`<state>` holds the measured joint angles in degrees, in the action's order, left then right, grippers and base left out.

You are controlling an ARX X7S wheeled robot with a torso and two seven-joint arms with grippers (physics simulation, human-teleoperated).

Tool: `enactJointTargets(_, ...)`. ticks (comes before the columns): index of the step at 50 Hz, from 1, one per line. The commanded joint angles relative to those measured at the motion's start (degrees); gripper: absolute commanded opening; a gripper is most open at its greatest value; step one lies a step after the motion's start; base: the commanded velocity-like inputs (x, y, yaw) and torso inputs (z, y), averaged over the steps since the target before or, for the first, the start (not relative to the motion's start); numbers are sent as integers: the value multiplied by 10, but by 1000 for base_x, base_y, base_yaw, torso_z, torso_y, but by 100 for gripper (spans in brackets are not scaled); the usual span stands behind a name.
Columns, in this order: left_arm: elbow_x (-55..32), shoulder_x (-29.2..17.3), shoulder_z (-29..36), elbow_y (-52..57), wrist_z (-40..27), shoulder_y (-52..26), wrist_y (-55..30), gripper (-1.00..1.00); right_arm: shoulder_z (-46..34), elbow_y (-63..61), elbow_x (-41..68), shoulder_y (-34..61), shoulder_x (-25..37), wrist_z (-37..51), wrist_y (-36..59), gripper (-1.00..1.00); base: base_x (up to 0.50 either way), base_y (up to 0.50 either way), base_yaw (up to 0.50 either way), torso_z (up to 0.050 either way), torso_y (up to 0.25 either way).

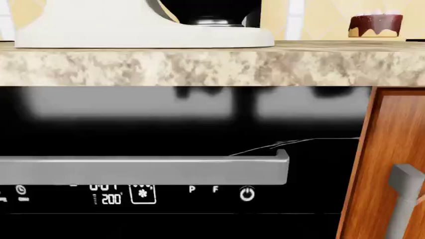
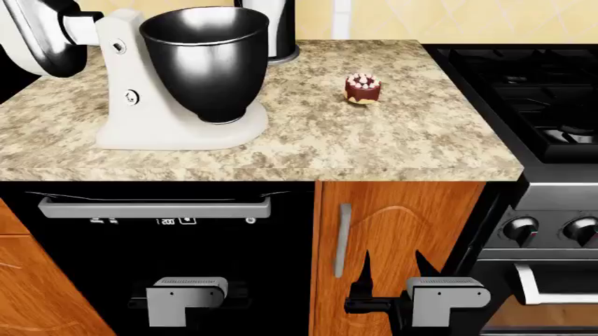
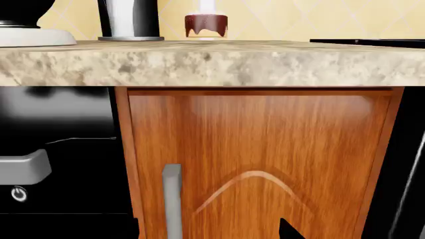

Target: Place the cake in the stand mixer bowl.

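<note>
The cake (image 2: 363, 88) is tiny, dark red-brown with pink dollops, and stands on the granite counter (image 2: 374, 143) right of the mixer. It also shows in the left wrist view (image 1: 375, 26) and the right wrist view (image 3: 206, 25). The stand mixer bowl (image 2: 206, 63) is glossy black and sits upright on the white mixer (image 2: 122, 105); only its foot (image 1: 209, 12) shows in the left wrist view. My right gripper (image 2: 394, 269) is open and empty, low in front of the wooden cabinet door. My left gripper (image 2: 187, 287) is low in front of the black oven; its fingers are lost against the black.
A paper-towel roll in a black holder (image 2: 276, 28) stands behind the bowl. A gas stove (image 2: 523, 91) adjoins the counter on the right. Below the counter edge are an oven with a grey handle (image 2: 154, 207) and a cabinet door with a vertical handle (image 2: 343, 238).
</note>
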<state>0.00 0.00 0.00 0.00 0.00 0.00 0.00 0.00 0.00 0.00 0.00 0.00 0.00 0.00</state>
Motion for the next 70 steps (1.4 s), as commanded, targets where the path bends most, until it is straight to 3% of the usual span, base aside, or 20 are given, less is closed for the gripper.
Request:
enactJointTargets(1,-7,-11,14,40,-6,16,-6,100,-5,-24,-6,-8,12,24,4,100,0,0,0,0,0)
enactJointTargets(6,-9,-23,24,129,-25,29,-56,100,4,-70,9,-7,24,43,41,100,0,0,0,0,0)
enactJointTargets(12,-5,-56,2,354,-41,65,-216,100,6,-184,-5,12,51,49,142,100,0,0,0,0,0)
enactJointTargets(16,-18,-78,-46,543,-41,76,-367,100,12,-228,3,24,61,48,176,100,0,0,0,0,0)
enactJointTargets(18,-45,-103,-84,600,-62,99,-374,100,13,-236,8,30,65,46,184,100,0,0,0,0,0)
enactJointTargets(19,-124,-169,-84,600,-144,120,-353,100,14,-248,10,32,66,46,194,100,0,0,0,0,0)
enactJointTargets(22,-382,-427,7,600,-402,237,-95,100,5,-252,9,40,72,42,200,100,0,0,0,0,0)
enactJointTargets(25,-425,-685,52,600,-660,276,153,100,-6,-270,-3,51,78,45,214,100,0,0,0,0,0)
enactJointTargets(26,-454,-770,23,600,-746,247,129,100,-6,-274,1,54,77,44,219,100,0,0,0,0,0)
enactJointTargets(28,-459,-900,-12,600,-794,211,90,100,-9,-268,3,54,75,46,210,100,0,0,0,0,0)
enactJointTargets(32,-260,-900,89,600,-900,313,142,100,-8,-284,8,46,76,48,214,100,0,0,0,0,0)
enactJointTargets(34,-249,-877,-46,600,-900,450,143,100,-9,-300,10,41,78,48,221,100,0,0,0,0,0)
enactJointTargets(39,-231,-875,-45,600,-900,450,149,100,5,-365,55,71,82,32,309,100,0,0,0,0,0)
enactJointTargets(44,-247,-872,-62,600,-900,450,142,100,33,-446,136,204,93,9,506,100,0,0,0,0,0)
enactJointTargets(47,-505,-614,-320,600,-642,450,-40,100,55,-475,176,307,100,3,620,100,0,0,0,0,0)
enactJointTargets(50,-515,-370,-568,600,-384,450,-49,100,43,-463,187,377,113,4,683,100,167,0,0,0,0)
enactJointTargets(52,-523,-351,-594,600,-236,450,-57,100,38,-451,190,396,112,1,685,100,500,0,0,0,0)
enactJointTargets(53,-552,-339,-636,600,-225,450,-70,100,33,-441,190,415,114,4,699,100,500,0,0,0,0)
enactJointTargets(56,-611,-324,-714,600,-201,450,-94,100,35,-435,197,463,119,6,745,100,500,0,0,0,0)
enactJointTargets(70,-599,-320,-703,600,-196,450,-88,100,39,-407,206,499,117,8,766,100,500,0,0,0,0)
